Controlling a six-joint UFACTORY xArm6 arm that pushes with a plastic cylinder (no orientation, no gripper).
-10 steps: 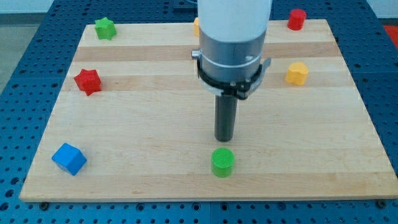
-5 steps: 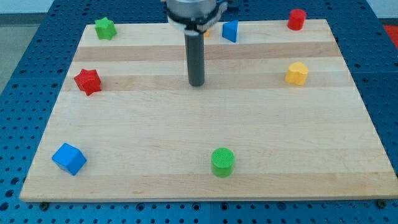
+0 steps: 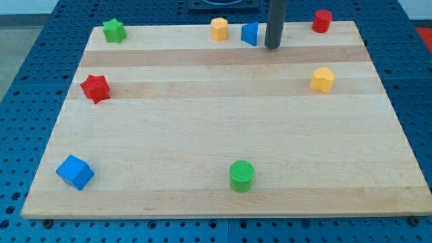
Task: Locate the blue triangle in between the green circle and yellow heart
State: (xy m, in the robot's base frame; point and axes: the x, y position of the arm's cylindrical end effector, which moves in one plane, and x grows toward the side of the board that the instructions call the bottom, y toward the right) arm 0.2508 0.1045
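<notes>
The blue triangle (image 3: 250,33) lies near the board's top edge, in the middle. My tip (image 3: 273,46) stands just to its right, close beside it; I cannot tell if they touch. The green circle (image 3: 241,175) lies near the bottom edge, at the middle. The yellow heart (image 3: 322,79) lies at the right side, between the two in height. The rod rises out of the view's top.
A second yellow block (image 3: 219,29) sits just left of the blue triangle. A red cylinder (image 3: 322,21) is at top right, a green star (image 3: 114,30) at top left, a red star (image 3: 95,88) at left, a blue cube (image 3: 74,172) at bottom left. The wooden board (image 3: 202,128) lies on a blue pegboard.
My tip has moved from just above the green circle up the board and to the right, ending beside the blue triangle. No block has moved.
</notes>
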